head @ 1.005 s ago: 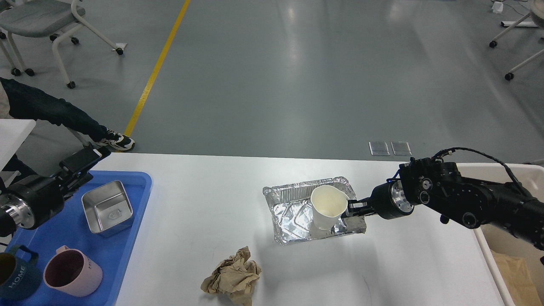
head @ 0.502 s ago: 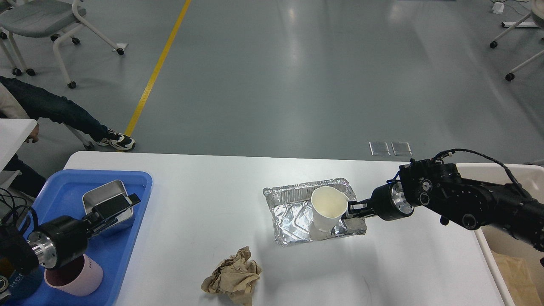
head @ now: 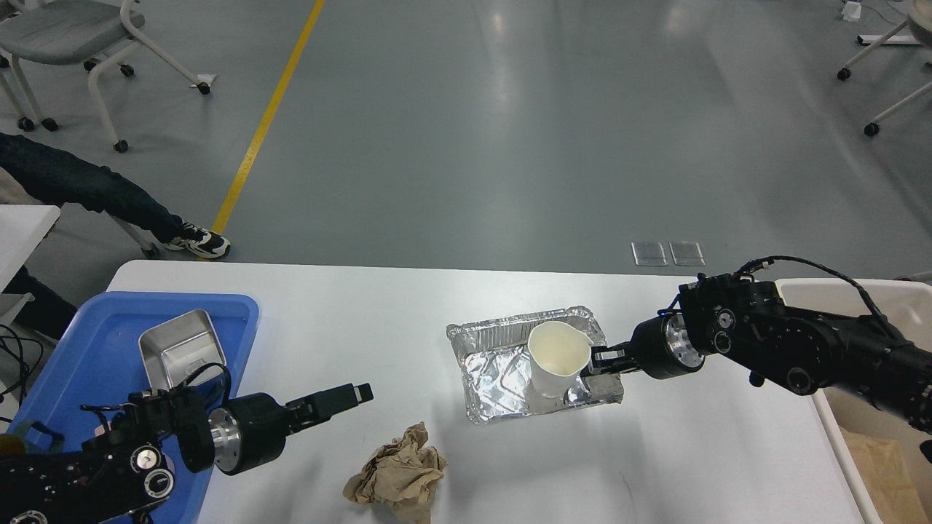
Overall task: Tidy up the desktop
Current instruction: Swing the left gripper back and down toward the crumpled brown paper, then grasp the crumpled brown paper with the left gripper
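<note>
no legible text, labels or numbers anywhere

My bench [head: 349, 320] is plain white. I see a silver foil tray [head: 502, 364] with a cream paper cup [head: 557, 356] beside the black right fingers [head: 598, 356], tan crumpled paper [head: 397, 473] below the black left fingers [head: 342, 397], and a blue tray [head: 102, 342] holding a steel tin [head: 178, 349].

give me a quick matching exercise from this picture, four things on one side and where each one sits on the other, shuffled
Things:
1. paper cup
2. steel container
3. crumpled brown paper
4. beige bin

Places:
A. on the blue tray
B. bare desktop, near front edge
C. inside the foil tray
D. beyond the desktop's right edge

Pairs: 1-C, 2-A, 3-B, 4-D
</note>
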`<state>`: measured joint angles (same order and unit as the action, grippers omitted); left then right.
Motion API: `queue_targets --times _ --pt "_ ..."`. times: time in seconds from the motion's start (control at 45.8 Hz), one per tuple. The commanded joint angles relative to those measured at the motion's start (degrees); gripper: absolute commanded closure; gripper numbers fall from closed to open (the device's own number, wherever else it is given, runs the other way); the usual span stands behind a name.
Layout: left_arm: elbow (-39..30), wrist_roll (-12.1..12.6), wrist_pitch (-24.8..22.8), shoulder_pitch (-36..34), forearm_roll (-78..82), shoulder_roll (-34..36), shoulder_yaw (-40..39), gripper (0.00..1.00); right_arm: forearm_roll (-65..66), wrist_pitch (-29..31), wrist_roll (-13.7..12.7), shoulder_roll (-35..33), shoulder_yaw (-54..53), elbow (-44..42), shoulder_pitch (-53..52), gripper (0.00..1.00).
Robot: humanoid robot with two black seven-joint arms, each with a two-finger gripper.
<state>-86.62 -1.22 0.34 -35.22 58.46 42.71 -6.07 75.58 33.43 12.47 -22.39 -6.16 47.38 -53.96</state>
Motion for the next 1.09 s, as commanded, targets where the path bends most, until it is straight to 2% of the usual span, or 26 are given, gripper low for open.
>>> queue_targets --times 0.0,0.044,0.218,0.59,0.896,1.07 --pt "0.48 0.16 -0.17 -3.45 0.16 -2.97 6.67 0.05 0.0 -0.03 0.09 -0.2 0.01 -0.01 0.08 1.0" --pt "1.19 0.25 -0.17 -4.68 0.16 -5.52 9.75 0.05 0.01 -0.03 0.01 0.06 -0.08 -0.01 0.43 1.0" --pt "2.59 0.25 -0.17 -5.38 0.16 -6.76 15.65 0.04 0.09 -0.12 0.1 0.41 0.01 -0.19 0.78 1.0" --pt "4.09 0.25 -0.17 -5.82 0.16 -7.29 15.91 0.04 0.01 -0.91 0.1 0.41 0.01 -0.19 0.87 1.0" --pt "9.27 1.13 -0.26 -5.82 0.16 -11.85 17.5 0.05 0.01 -1.08 0.1 0.41 0.01 -0.19 0.87 1.0" --pt "10.33 1.13 -0.26 -5.82 0.16 -14.05 17.5 0.11 0.01 -1.08 0.1 0.41 -0.08 -0.1 1.14 1.0"
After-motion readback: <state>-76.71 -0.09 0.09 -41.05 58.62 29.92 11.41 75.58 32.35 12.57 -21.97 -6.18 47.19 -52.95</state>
